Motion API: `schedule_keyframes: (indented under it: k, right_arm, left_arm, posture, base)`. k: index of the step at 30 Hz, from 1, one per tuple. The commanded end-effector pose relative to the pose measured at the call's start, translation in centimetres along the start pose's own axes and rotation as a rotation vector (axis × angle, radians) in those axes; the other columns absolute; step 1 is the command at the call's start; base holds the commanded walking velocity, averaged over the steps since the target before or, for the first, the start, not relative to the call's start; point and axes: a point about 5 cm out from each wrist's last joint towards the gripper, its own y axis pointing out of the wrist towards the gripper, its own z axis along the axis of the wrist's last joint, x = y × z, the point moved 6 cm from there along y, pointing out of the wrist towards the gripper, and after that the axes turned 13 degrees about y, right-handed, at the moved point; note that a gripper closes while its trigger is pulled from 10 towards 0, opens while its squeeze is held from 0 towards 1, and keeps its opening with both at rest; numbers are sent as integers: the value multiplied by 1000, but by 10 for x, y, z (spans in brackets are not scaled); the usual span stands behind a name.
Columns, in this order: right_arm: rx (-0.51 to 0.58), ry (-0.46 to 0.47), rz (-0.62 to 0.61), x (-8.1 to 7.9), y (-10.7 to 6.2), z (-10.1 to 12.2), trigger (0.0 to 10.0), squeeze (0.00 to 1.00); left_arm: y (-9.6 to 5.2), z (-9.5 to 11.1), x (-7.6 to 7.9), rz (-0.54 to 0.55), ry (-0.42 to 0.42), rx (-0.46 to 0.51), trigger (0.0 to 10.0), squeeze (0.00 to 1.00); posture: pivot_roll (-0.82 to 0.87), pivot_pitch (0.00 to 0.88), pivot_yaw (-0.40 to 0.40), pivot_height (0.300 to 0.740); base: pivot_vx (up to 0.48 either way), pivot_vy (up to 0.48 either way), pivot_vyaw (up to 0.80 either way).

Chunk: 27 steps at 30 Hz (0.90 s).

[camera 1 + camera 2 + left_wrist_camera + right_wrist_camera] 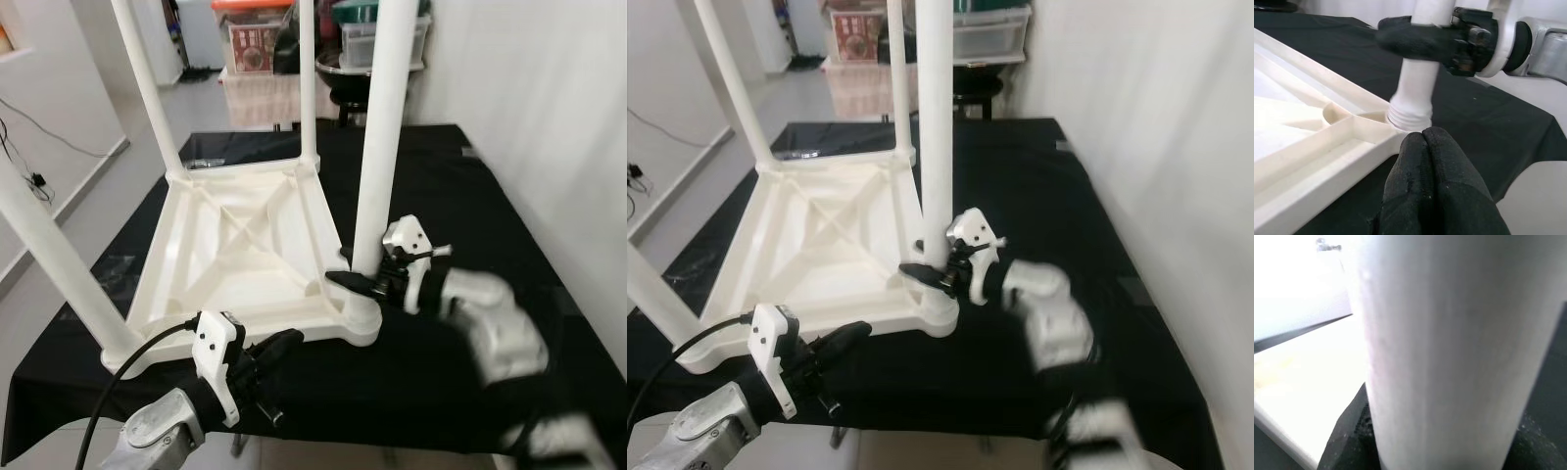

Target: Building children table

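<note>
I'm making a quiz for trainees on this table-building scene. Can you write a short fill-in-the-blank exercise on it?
1. The white tabletop lies upside down on a ____ cloth.
2. The right pincer is closed around the table ____ nearest it.
3. The left pincer has its fingers pressed ____.
4. That leg's lower end, at the socket, is ____.

Missing words: black; leg; together; threaded

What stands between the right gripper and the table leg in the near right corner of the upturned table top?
Nothing visible does. The right gripper is already shut on the near right leg, low down, just above its socket in the table top. The left gripper is shut, in front of the near edge.
</note>
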Motion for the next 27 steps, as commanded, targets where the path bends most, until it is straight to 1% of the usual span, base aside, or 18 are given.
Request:
schedule_keyframes:
  k: [1, 2, 3, 5, 7, 9, 10, 12, 13, 14, 16, 19, 20, 21, 22, 24, 25, 27]
  right_arm:
    - [-64, 103, -299, -1, -20, -36, 0, 0]
    - [-64, 103, -299, -1, -20, -36, 0, 0]
    - [-54, 101, -263, -15, -18, -35, 0, 0]
    - [-47, 78, -261, -17, -16, -34, 0, 0]
    - [-61, 72, -278, -5, -8, -37, 0, 0]
    - [-66, 72, -290, -1, -6, -37, 0, 0]
    - [-67, 86, -288, 2, -2, -36, 10000, 0]
    - [-65, 95, -292, 2, 0, -34, 10000, 0]
    - [-47, 98, -257, 0, 3, -28, 10000, 910]
    - [-14, 117, -224, -2, 7, -18, 10000, 1000]
    - [24, 138, -193, -4, 10, -7, 10000, 1000]
    - [24, 138, -193, -4, 10, -7, 10000, 1000]
    - [64, 87, -3, -15, 14, 17, 10000, 694]
    - [64, 87, -3, -15, 14, 17, 10000, 694]
    - [54, 41, 96, -19, 14, 24, 10000, 0]
    - [-13, -42, 241, -21, 11, 21, 10000, 0]
    - [-48, -59, 301, -20, 9, 18, 10000, 0]
    - [-76, -67, 353, -19, 6, 15, 10000, 0]
  left_arm:
    - [-4, -2, -4, 0, 4, -20, 10000, 0]
    - [-4, -2, -4, 0, 4, -20, 10000, 0]
    - [-4, -3, -5, 0, 4, -21, 10000, 0]
    - [-4, -3, -5, -1, 3, -22, 10000, 0]
    - [-2, -5, -4, -14, 1, -26, 10000, 0]
    - [-2, -5, -4, -18, 2, -28, 10000, 0]
    - [-2, -5, -4, -14, 2, -27, 10000, 0]
    - [-1, -6, -5, -9, 1, -25, 10000, 0]
    - [-1, -6, -5, -3, 0, -23, 10000, 0]
    - [0, -6, -5, 2, -1, -21, 10000, 0]
    - [0, -6, -5, 7, -1, -19, 10000, 0]
    - [0, -6, -5, 7, -1, -19, 10000, 0]
    - [1, -6, -4, 2, -4, -20, 10000, 0]
    - [1, -6, -4, 2, -4, -20, 10000, 0]
    - [1, -7, -3, -2, -6, -20, 10000, 0]
    - [2, -7, -2, -8, -9, -20, 10000, 0]
    - [2, -7, -1, -10, -10, -19, 10000, 0]
    - [2, -8, -1, -11, -12, -19, 10000, 0]
  posture:
    - [-36, 77, 65, 740]
    - [-36, 77, 65, 740]
    - [-47, 70, 74, 740]
    - [-44, 65, 70, 740]
    - [-27, 51, 54, 740]
    - [-28, 50, 55, 740]
    - [-29, 46, 57, 740]
    - [-29, 45, 56, 740]
    - [-25, 39, 56, 740]
    - [-23, 35, 54, 740]
    - [-23, 33, 53, 740]
    - [-23, 33, 53, 740]
    - [-24, 26, 52, 740]
    - [-24, 26, 52, 740]
    - [-27, 25, 52, 740]
    - [-27, 24, 49, 740]
    - [-26, 23, 49, 740]
    - [-24, 23, 49, 740]
  base:
    - [0, 0, 0]
    - [0, 0, 0]
    - [0, 0, 0]
    - [0, 0, 0]
    - [0, 0, 0]
    - [0, 0, 0]
    - [0, 0, 0]
    - [0, 0, 0]
    - [0, 0, 0]
    - [0, 0, 0]
    - [0, 0, 0]
    - [0, 0, 0]
    - [0, 0, 0]
    - [0, 0, 0]
    - [0, 0, 0]
    - [0, 0, 0]
    - [0, 0, 0]
    - [0, 0, 0]
